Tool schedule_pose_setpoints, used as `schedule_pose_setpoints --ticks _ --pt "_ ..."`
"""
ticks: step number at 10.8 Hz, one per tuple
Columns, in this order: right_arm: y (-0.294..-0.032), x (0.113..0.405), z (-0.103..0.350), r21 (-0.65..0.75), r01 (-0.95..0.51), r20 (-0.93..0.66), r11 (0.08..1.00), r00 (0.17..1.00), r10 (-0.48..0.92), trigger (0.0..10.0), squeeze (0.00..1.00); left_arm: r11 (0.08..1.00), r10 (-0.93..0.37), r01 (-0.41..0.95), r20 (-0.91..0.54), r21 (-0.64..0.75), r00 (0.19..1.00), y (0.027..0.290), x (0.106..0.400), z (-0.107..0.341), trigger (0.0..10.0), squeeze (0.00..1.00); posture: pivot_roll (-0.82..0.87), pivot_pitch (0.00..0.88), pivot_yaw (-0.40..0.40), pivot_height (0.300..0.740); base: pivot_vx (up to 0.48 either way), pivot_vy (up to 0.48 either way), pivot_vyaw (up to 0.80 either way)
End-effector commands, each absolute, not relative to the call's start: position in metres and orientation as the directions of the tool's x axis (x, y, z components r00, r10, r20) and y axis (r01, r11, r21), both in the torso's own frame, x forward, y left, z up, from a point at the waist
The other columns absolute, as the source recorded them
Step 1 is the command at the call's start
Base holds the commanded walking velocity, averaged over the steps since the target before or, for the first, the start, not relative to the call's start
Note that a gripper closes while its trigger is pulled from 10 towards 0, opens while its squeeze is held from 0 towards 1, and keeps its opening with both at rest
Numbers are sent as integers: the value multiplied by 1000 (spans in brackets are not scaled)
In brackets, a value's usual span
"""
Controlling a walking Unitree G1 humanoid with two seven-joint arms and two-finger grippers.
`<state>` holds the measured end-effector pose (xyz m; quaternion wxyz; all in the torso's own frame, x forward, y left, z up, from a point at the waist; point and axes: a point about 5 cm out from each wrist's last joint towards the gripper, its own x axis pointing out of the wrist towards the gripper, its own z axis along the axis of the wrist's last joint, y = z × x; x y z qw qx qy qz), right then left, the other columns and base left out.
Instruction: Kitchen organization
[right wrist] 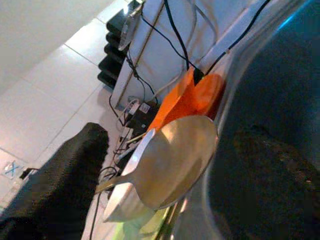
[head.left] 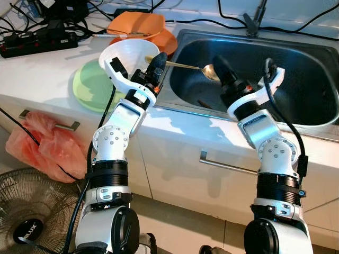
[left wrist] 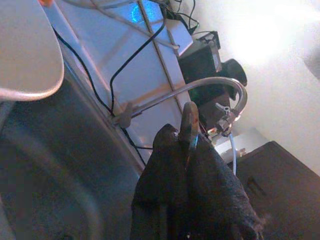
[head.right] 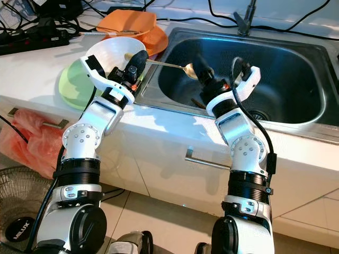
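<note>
The left tool (head.left: 157, 64) is clamped on the spoon (head.left: 209, 70) over the sink (head.left: 318, 79); the right tool's (head.left: 249, 71) state I cannot tell; plates (head.left: 87, 87) probably remain unsorted on the tabletop (head.left: 42, 74).

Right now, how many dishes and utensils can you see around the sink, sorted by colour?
Orange plates and bowls: 2
White bowl: 1
Light green round plate: 1
Metal spoon, held by left gripper over the sink: 1
Total: 5
</note>
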<state>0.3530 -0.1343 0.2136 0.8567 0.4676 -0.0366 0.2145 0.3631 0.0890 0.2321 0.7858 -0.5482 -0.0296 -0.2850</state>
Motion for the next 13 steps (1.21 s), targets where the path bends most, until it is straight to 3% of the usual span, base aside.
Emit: schedule_pose_setpoints --ticks 1,7,13 --pt "-133 355 219 795 -412 288 445 902 322 0 0 135 -446 452 354 -882 822 60 353 222 0 0 121 102 55 740 0 0 0" --pt "-131 358 218 841 -393 293 372 909 298 0 0 118 -450 439 346 -891 823 57 353 219 0 0 116 104 53 740 0 0 0" --pt "-129 359 218 846 -389 289 365 909 299 0 0 113 -460 431 337 -895 822 54 353 219 0 0 110 104 55 740 0 0 0"
